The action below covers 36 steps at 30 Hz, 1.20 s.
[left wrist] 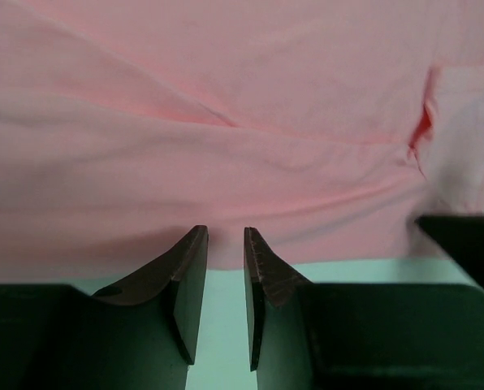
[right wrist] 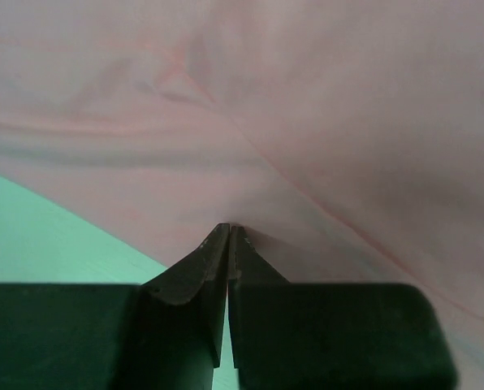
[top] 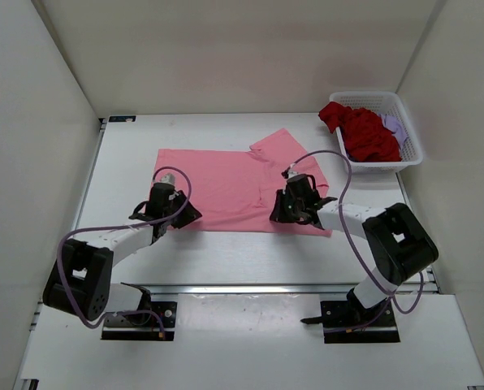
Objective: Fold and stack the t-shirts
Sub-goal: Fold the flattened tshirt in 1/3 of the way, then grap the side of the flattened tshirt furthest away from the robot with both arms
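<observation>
Working down from the white table [top: 226,260], I have the pink t-shirt [top: 226,183] spread flat beyond both sets of jaws. Its near hem runs across their tips, which is where I want it for folding. Past the right jaws and off to their right sits the white mesh basket [top: 411,154]. It holds the dark red t-shirt [top: 364,134] and the lavender t-shirt [top: 394,126] heaped out of the way until their turn. The right gripper [right wrist: 228,230] has its jaws pressed together with the hem drawn into the tips, so I judge the cloth pinched. The left gripper [left wrist: 224,236] has its jaws a narrow gap apart, tips over the hem's edge, table showing between them; nothing is gripped there. I reckon it must close before both lift.
</observation>
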{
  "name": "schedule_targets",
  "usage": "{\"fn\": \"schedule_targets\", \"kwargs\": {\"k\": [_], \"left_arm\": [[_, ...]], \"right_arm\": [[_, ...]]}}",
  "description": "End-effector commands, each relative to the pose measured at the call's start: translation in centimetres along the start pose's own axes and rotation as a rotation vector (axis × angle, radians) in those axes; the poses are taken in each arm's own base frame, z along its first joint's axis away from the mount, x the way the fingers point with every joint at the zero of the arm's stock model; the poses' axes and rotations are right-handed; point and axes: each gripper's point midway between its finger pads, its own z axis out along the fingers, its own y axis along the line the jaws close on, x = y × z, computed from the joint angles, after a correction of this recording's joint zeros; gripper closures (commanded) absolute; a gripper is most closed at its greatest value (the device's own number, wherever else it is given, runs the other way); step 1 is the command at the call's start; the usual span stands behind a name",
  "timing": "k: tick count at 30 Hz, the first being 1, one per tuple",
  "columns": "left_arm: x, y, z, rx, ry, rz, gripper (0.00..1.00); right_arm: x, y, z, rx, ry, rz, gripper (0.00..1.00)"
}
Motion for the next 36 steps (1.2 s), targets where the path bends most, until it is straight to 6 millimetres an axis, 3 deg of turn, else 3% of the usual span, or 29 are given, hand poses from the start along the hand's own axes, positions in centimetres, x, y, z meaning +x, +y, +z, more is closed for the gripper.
{"fn": "schedule_targets", "kwargs": {"k": [1,7,9,15,17,21,23,26,28,29,30,31,32,33,35,36], "left_arm": [[-0.6,2.4,-0.2,0.003,-0.002,-0.121,0.64],[1.5,6.1,-0.5,-0.042,0.041,-0.252,0.63],[3.1,7.3,-0.9,-0.046,0.059,-0.281,0.63],[4.6,8.6,-2.6,-0.110,0.083,-0.282,0.63],[5.4,9.1,-3.3,-0.126,0.087,-0.293,0.64],[6.5,9.6,-4.4,-0.133,0.093,-0.318,0.65],[5.8,8.4,-4.2,-0.093,0.092,-0.318,0.65],[1.0,4.0,-4.0,-0.003,0.003,-0.231,0.64],[-4.5,-0.2,-4.7,0.057,-0.127,-0.150,0.57],[-5.9,-0.5,-4.5,0.028,-0.179,-0.127,0.54],[-8.8,-2.2,-4.9,0.039,-0.261,-0.120,0.54],[-10.6,-3.7,-4.7,0.067,-0.284,-0.113,0.54],[-12.7,-4.8,-4.1,0.084,-0.315,-0.111,0.53],[-13.9,-4.5,-3.8,0.067,-0.320,-0.121,0.56],[-16.8,-4.7,-1.9,0.071,-0.307,-0.102,0.67],[-18.0,-3.5,-0.7,0.016,-0.305,-0.109,0.74]], "right_arm": [[0.8,-0.4,0.1,0.003,-0.013,-0.020,0.97],[4.8,-1.6,-0.5,0.024,0.067,-0.048,0.98],[6.9,-2.2,-0.9,0.036,0.094,-0.057,0.98],[10.2,-2.8,-2.7,0.027,0.149,-0.065,0.99],[11.1,-2.7,-3.1,0.027,0.179,-0.077,0.99],[11.0,-1.8,-3.9,-0.008,0.186,-0.086,0.97],[9.9,-1.1,-4.1,-0.030,0.177,-0.088,0.90],[5.7,0.9,-4.8,-0.073,0.117,-0.133,0.86],[1.5,3.2,-5.3,-0.107,0.046,-0.163,0.84],[0.0,3.5,-5.6,-0.115,0.012,-0.160,0.82],[-2.0,4.1,-5.5,-0.133,-0.033,-0.164,0.82],[-3.4,4.0,-5.1,-0.139,-0.046,-0.145,0.87],[-6.1,4.4,-4.8,-0.156,-0.095,-0.120,0.91],[-7.7,4.4,-4.4,-0.171,-0.128,-0.118,0.98],[-10.9,4.5,-2.7,-0.174,-0.157,-0.113,1.00],[-12.3,4.3,-2.1,-0.171,-0.167,-0.104,1.00]]}}
